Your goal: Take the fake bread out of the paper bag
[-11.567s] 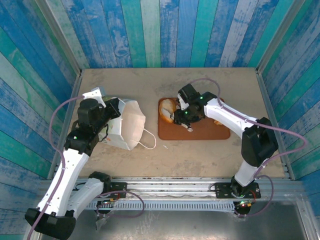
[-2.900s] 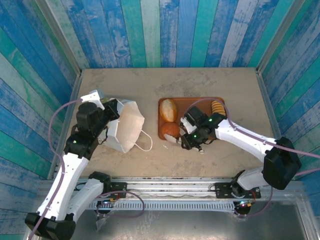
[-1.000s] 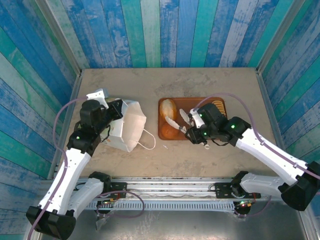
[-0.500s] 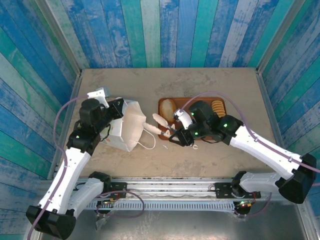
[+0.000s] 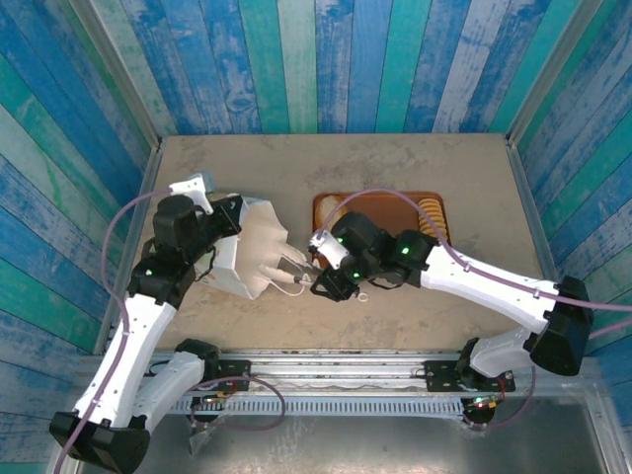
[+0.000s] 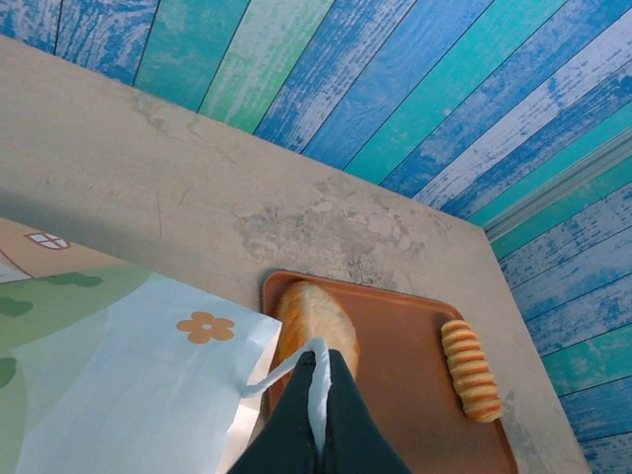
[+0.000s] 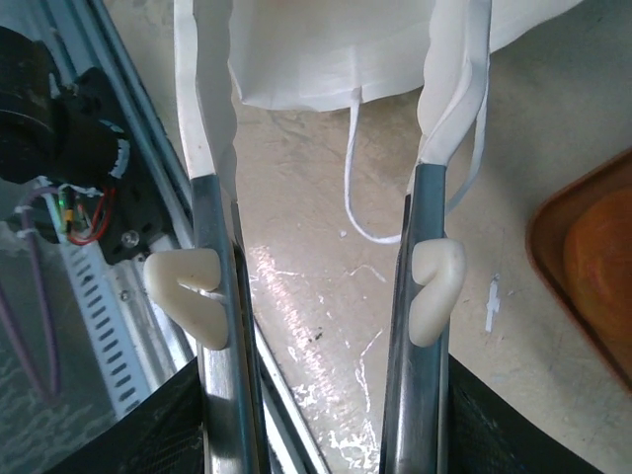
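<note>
At the left, the left end effector (image 6: 318, 363) is pinched closed on a white strip at the rim of the paper bag (image 5: 255, 245). The bag lies on the surface (image 5: 346, 163) with its mouth turned right. Just right of it, the right end effector (image 5: 320, 281) is partly open and grips nothing, its 2 taped fingers (image 7: 205, 118) at the bag's mouth with a cord handle (image 7: 352, 168) between them. Farther right, the brown tray (image 6: 395, 365) carries 3 pieces of fake bread (image 5: 431, 212): a pale loaf (image 6: 308, 318), a ridged roll (image 6: 470, 367) and an orange bun (image 7: 598, 247).
</note>
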Controlling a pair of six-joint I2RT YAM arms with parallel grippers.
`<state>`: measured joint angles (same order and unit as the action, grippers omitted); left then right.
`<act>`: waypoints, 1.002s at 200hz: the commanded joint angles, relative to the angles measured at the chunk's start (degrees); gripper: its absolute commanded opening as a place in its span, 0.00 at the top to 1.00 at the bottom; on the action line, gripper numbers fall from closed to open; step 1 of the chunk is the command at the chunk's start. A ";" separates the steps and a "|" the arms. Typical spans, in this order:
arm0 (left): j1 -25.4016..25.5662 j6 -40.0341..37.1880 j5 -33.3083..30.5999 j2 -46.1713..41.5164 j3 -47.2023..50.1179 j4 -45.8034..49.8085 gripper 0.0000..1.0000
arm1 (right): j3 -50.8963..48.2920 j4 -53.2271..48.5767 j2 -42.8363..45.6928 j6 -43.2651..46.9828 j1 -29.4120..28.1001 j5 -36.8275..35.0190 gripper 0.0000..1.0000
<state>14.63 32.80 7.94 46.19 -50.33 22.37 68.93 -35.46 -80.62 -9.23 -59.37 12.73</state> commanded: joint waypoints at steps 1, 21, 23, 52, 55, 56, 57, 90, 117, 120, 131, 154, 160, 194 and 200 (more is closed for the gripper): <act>0.09 -0.99 -2.94 -2.79 -1.57 1.78 1.00 | 2.84 1.18 -2.23 0.70 -2.15 -6.52 0.47; 0.05 -0.40 -4.76 -4.50 -0.57 1.32 1.00 | 5.10 0.99 -5.70 0.74 -4.04 -9.30 0.47; 0.04 -0.37 -4.78 -4.55 -0.52 1.28 1.00 | 5.39 1.07 -6.20 0.76 -4.25 -9.46 0.48; 0.05 -0.21 -5.18 -3.93 -1.47 2.01 1.00 | 8.98 2.23 -12.00 0.77 -6.31 -12.09 0.48; 0.04 -0.26 -5.26 -3.84 -1.57 2.13 1.00 | 9.41 2.23 -12.61 0.64 -6.50 -12.68 0.48; 0.04 -0.18 -5.28 -3.79 -1.59 2.14 1.00 | 9.62 2.23 -12.80 0.63 -6.52 -12.84 0.48; 0.04 -0.14 -5.30 -3.72 -1.65 2.15 1.00 | 9.81 2.24 -13.07 0.63 -6.58 -13.01 0.48; 0.04 1.55 -5.66 -3.86 -1.23 1.62 1.00 | 14.97 2.57 -19.03 2.21 -6.92 -16.24 0.48; 0.05 2.40 -6.15 -4.29 -0.96 1.82 1.00 | 19.38 2.48 -22.98 2.95 -6.98 -18.96 0.48; 0.04 2.49 -6.23 -4.40 -0.88 1.88 1.00 | 19.83 2.62 -23.34 2.91 -6.93 -18.97 0.49; 0.04 2.76 -6.28 -4.61 -0.74 1.80 1.00 | 21.07 3.36 -24.55 2.74 -6.85 -18.18 0.49; -0.02 3.03 -6.28 -4.64 -0.76 1.80 1.00 | 23.10 4.39 -26.81 0.98 -6.63 -15.63 0.50; 0.05 3.13 -6.28 -4.71 -0.78 1.96 1.00 | 23.46 4.62 -27.39 0.12 -6.54 -15.16 0.50; 0.04 3.50 -6.04 -4.49 -0.32 1.21 1.00 | 21.16 10.96 -28.57 -8.02 -4.09 -7.81 0.50; 0.05 3.47 -6.00 -4.33 -0.32 1.03 1.00 | 19.96 12.73 -28.34 -9.96 -3.62 -6.65 0.50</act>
<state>14.63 35.77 2.44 42.46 -50.41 24.56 90.89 -29.58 -108.73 -11.84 -65.04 0.14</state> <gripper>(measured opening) 0.045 0.501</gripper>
